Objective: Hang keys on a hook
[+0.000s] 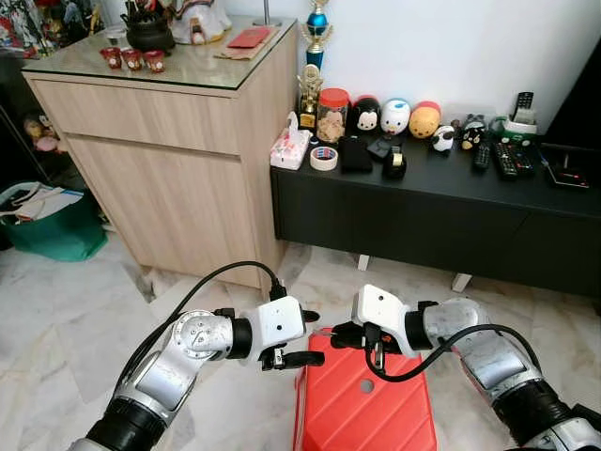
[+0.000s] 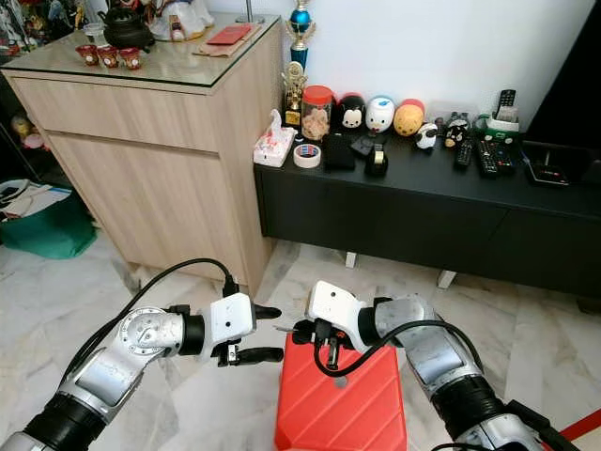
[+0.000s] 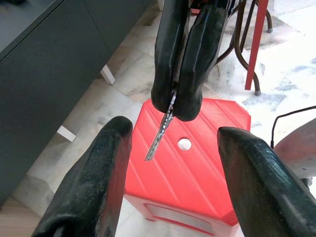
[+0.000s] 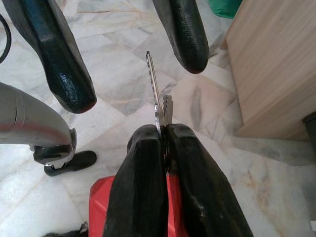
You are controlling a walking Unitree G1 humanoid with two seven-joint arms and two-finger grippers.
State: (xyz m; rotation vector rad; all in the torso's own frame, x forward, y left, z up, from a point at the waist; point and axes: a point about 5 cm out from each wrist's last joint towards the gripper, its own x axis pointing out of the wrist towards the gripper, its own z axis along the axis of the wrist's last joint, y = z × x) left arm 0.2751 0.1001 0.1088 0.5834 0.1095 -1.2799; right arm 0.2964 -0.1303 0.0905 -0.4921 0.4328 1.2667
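Standing on a pale marble floor (image 1: 56,329), we face a light wooden cabinet (image 1: 160,150) and a low black console (image 1: 432,202). Above a red plastic stool (image 1: 366,404), our right gripper (image 3: 178,106) pinches silver keys (image 4: 157,101) tight. Our left gripper (image 1: 302,338) spreads wide around the blade, which our wrist views reveal.

I see even, bright indoor light and sharp head views. Glare sheens the glass cabinet top (image 1: 197,66). Nearest fingers (image 3: 94,187) blur softly.
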